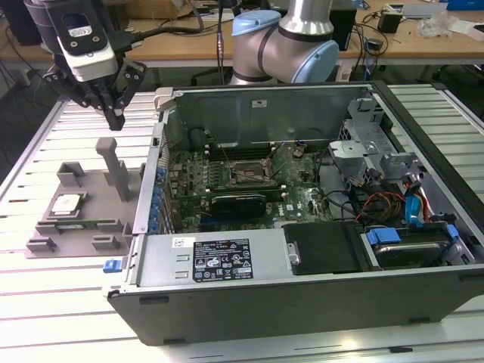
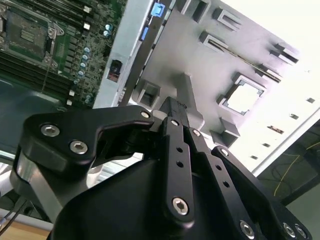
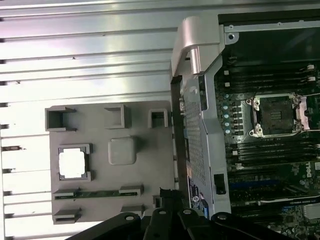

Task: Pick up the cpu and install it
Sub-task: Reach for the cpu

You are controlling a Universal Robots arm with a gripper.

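Note:
The cpu (image 1: 66, 204), a small silvery square chip, lies flat in a recess of the grey holder tray (image 1: 53, 231) at the exterior view's left, outside the computer case. It also shows bright in both wrist views (image 3: 72, 163) (image 2: 245, 97). My gripper (image 1: 116, 121) hangs high above the tray's far side, well clear of the cpu, with its black fingers (image 2: 172, 107) drawn together and nothing between them. The open cpu socket (image 1: 243, 174) (image 3: 276, 116) sits on the motherboard inside the case.
A tall grey post (image 1: 113, 162) rises from the tray just below the gripper. The case's metal side wall (image 1: 155, 174) stands between tray and motherboard. A long black card (image 1: 238, 201) lies near the socket. Cables and drive bays fill the case's right side (image 1: 393, 197).

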